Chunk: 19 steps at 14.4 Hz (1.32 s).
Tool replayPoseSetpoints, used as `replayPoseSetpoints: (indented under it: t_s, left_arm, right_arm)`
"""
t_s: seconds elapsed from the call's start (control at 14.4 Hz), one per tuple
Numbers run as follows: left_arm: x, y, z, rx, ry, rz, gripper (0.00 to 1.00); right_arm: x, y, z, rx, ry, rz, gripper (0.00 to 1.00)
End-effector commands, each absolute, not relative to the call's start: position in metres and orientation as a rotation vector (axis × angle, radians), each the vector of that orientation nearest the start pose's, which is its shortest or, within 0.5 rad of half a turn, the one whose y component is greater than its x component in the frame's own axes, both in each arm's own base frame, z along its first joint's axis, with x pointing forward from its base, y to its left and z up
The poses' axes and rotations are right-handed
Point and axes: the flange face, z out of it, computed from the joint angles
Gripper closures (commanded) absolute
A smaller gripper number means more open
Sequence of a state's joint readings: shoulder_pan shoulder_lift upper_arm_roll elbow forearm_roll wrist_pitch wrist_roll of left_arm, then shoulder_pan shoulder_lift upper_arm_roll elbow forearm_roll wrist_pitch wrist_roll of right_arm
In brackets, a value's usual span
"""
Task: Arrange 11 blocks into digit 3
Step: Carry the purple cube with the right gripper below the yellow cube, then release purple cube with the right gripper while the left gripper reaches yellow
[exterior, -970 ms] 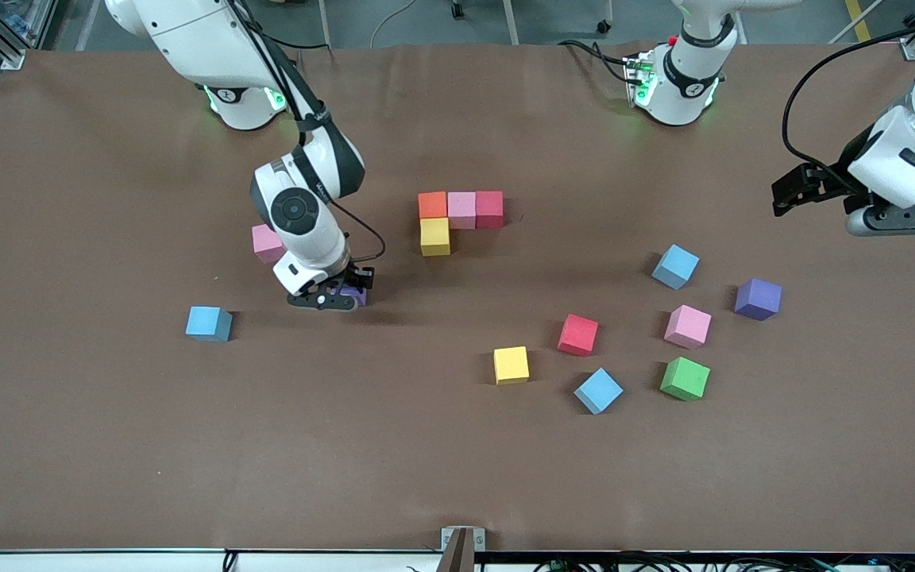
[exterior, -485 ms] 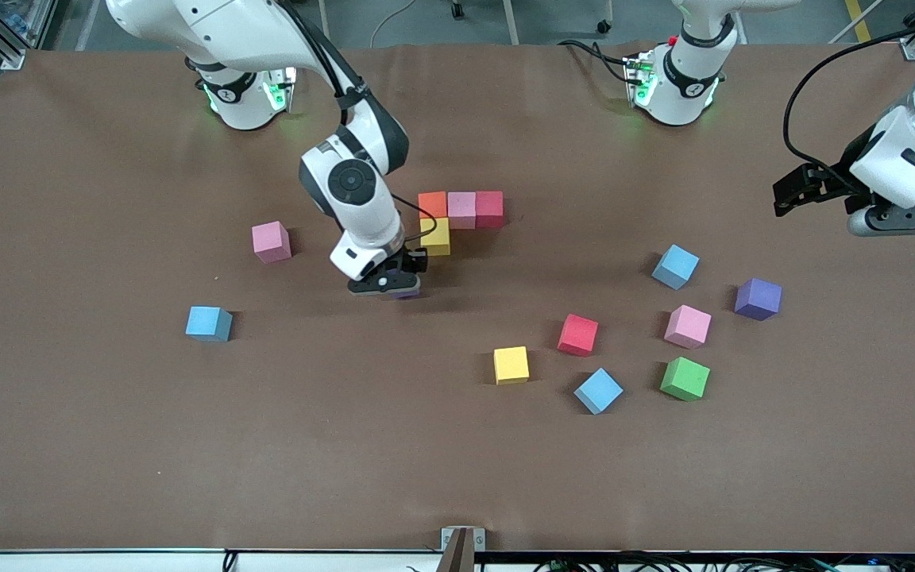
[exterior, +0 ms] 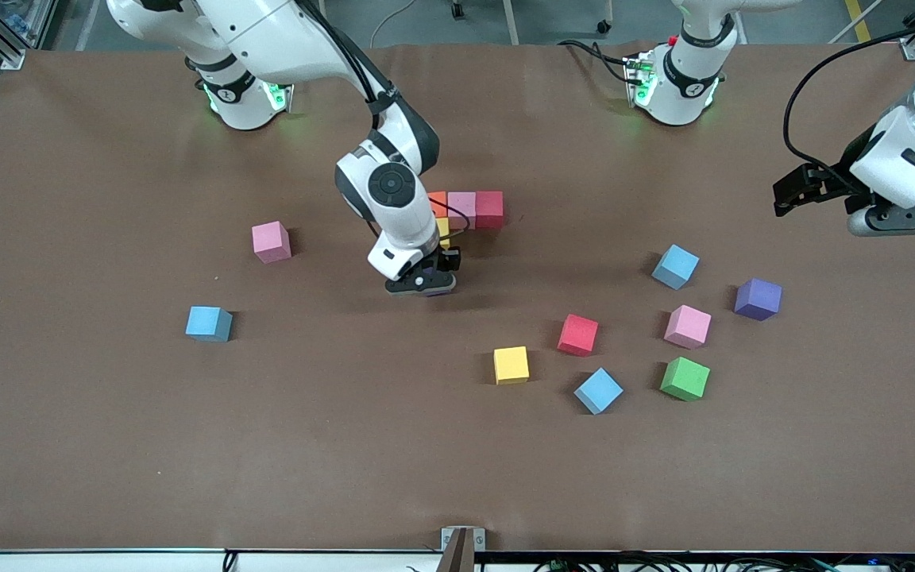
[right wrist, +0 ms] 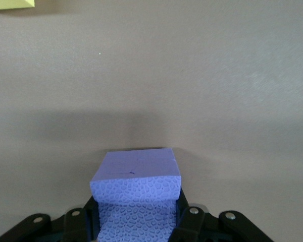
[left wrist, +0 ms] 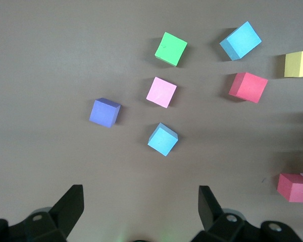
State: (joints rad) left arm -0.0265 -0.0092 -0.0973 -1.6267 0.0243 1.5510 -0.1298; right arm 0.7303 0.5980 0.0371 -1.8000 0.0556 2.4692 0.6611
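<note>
Front view shows the right gripper (exterior: 424, 284), clamped on a small matte purple foam cube (right wrist: 135, 194), has carried it beside the started multicoloured block figure (exterior: 461, 210) for placing, while the open left gripper (left wrist: 139, 214) waits.

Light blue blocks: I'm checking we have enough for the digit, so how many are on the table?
3: one alone toward the right arm's end, one beside the loose purple block, one beside the green cube. None seems hidden.
</note>
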Motion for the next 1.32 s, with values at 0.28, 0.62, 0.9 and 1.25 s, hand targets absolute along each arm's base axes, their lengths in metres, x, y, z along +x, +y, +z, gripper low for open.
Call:
replayPoseSetpoints:
  t_s: [0.28, 0.62, 0.9, 1.25]
  left_arm:
    - [0.543, -0.063, 0.605, -3.126, -0.022, 0.087, 0.0]
    - [0.544, -0.062, 0.603, -3.126, -0.017, 0.094, 0.0]
    - [0.544, -0.062, 0.603, -3.126, -0.017, 0.092, 0.0]
    - [0.546, -0.063, 0.599, -3.124, -0.014, 0.098, 0.0]
  right_arm:
    - [0.465, 0.466, 0.208, -3.119, 0.065, 0.114, 0.98]
    - [0.461, 0.471, 0.209, -3.117, 0.094, 0.11, 0.98]
    - [0.46, 0.473, 0.209, -3.115, 0.098, 0.107, 0.98]
    - [0.46, 0.472, 0.207, -3.12, 0.096, 0.112, 0.98]
